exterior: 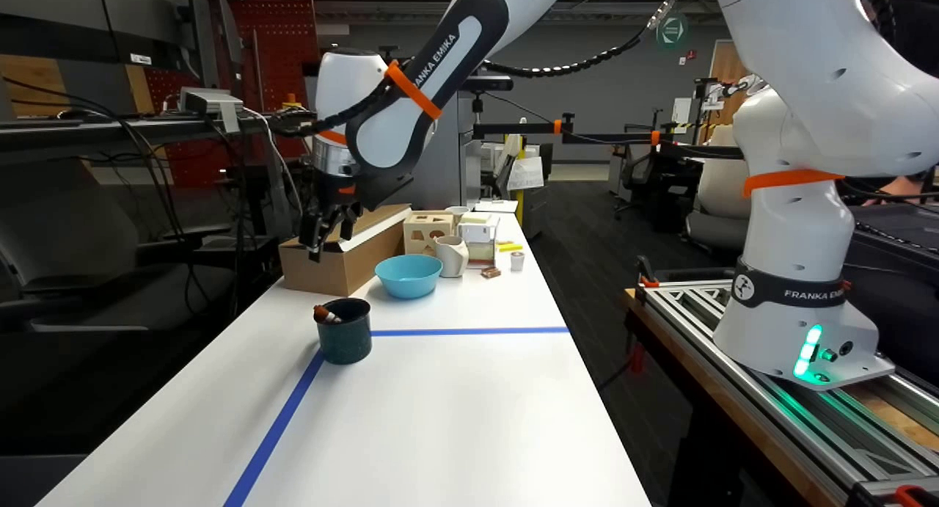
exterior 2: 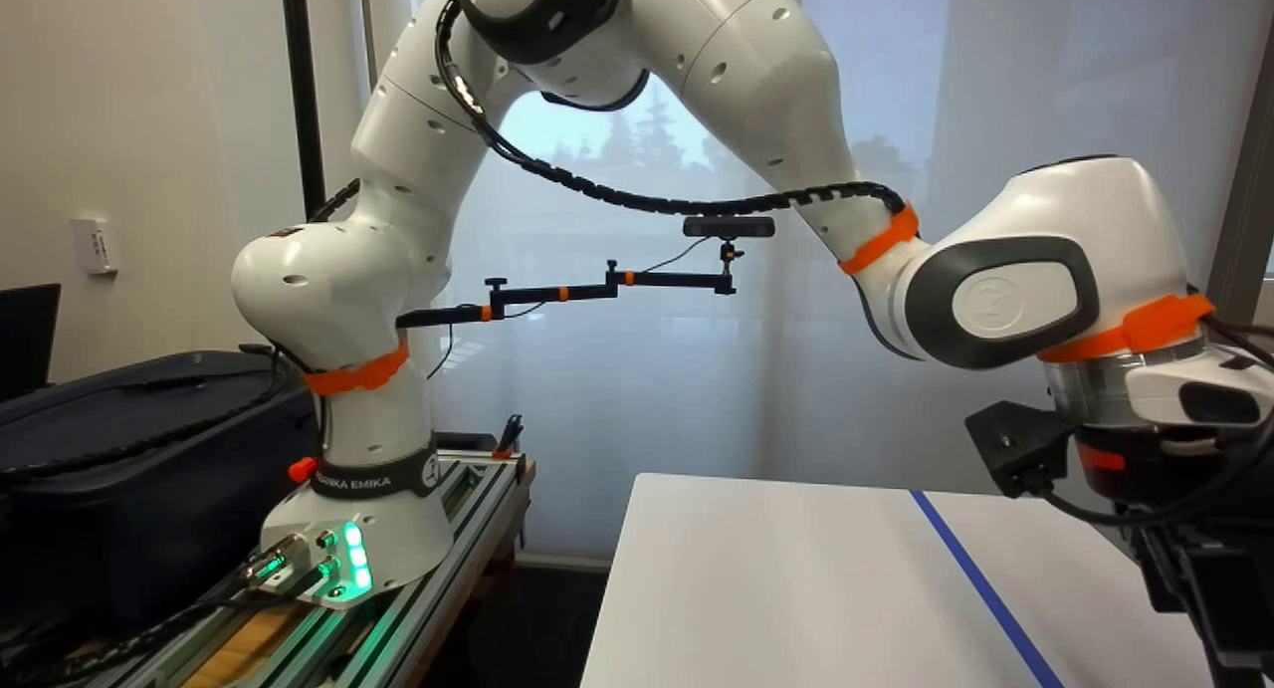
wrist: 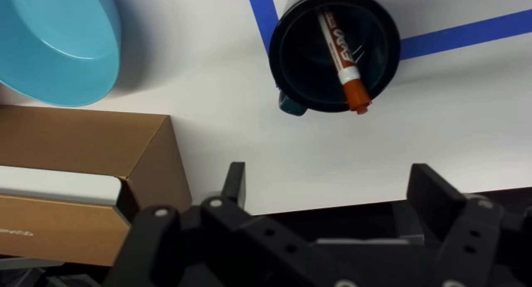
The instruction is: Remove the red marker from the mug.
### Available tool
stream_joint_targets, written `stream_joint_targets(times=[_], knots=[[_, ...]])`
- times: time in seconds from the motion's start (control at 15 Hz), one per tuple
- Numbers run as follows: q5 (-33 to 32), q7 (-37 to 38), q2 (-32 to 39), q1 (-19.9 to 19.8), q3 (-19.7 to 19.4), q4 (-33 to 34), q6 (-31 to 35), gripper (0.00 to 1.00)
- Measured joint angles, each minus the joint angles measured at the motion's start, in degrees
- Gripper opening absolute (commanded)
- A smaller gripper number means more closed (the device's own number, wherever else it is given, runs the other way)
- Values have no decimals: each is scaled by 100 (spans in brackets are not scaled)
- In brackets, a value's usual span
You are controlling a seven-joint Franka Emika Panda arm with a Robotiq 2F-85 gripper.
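Reaches with arched arm [exterior 2: 737,61] over white table [exterior: 440,419]; points gripper [wrist: 326,181] down, spread wide, near cardboard box [exterior: 315,271]. In mug [exterior: 346,338] at blue tape [exterior: 469,332]: red marker [wrist: 343,58], cap [wrist: 356,95] over rim [wrist: 392,50]. Far right: chair [exterior: 715,191], dark floor [exterior: 579,272].

In an exterior view, the mug [exterior: 345,340] stands on the table [exterior: 455,419] with the marker [exterior: 326,315] leaning inside it. The bowl [exterior: 408,283] sits behind the mug and to the right, with the box [exterior: 319,271] to its left and the pitcher [exterior: 452,257] behind its right side.
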Motion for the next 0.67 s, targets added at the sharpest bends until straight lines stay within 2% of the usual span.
stream_joint_targets(times=[0.33,0.67], knots=[[-445,636,-250,461,-482,-560,442,100],[-539,573,-311,563,-512,-1046,1199,100]])
